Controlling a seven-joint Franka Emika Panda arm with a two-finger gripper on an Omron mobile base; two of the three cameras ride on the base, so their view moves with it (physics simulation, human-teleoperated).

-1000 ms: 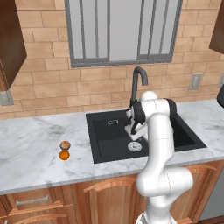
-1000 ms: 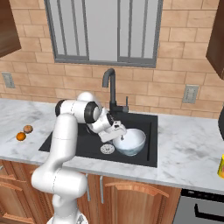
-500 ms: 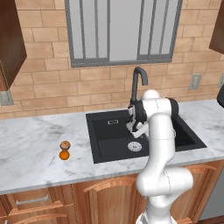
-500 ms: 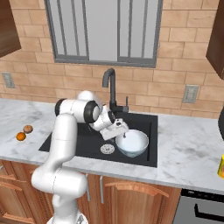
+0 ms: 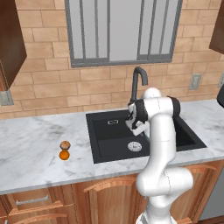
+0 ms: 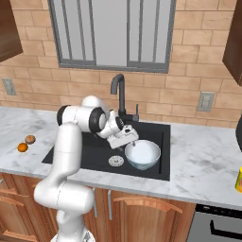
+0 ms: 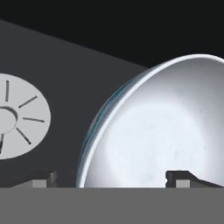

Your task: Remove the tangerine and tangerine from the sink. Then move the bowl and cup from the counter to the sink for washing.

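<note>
The white bowl (image 6: 142, 155) rests upright in the right half of the black sink (image 6: 90, 156), beside the silver drain (image 6: 115, 161). My gripper (image 6: 130, 140) hangs open just over the bowl's left rim, holding nothing. In the hand view the bowl (image 7: 162, 131) sits close below, its near rim between my spread fingertips (image 7: 179, 177). Two tangerines, one bright orange (image 5: 64, 155) and one duller tan (image 5: 65, 145), lie touching on the counter (image 5: 35, 140) left of the sink (image 5: 109, 131). The yellow cup (image 6: 238, 179) stands at the counter's far right edge.
The dark curved faucet (image 6: 118, 92) rises behind the sink, close to my arm. A brick wall and window stand behind the counter. A stove front (image 6: 217, 222) shows low on the right.
The jaws have spread a little wider and the hand has risen slightly off the bowl's rim. The bowl has shifted slightly to the right in the sink.
</note>
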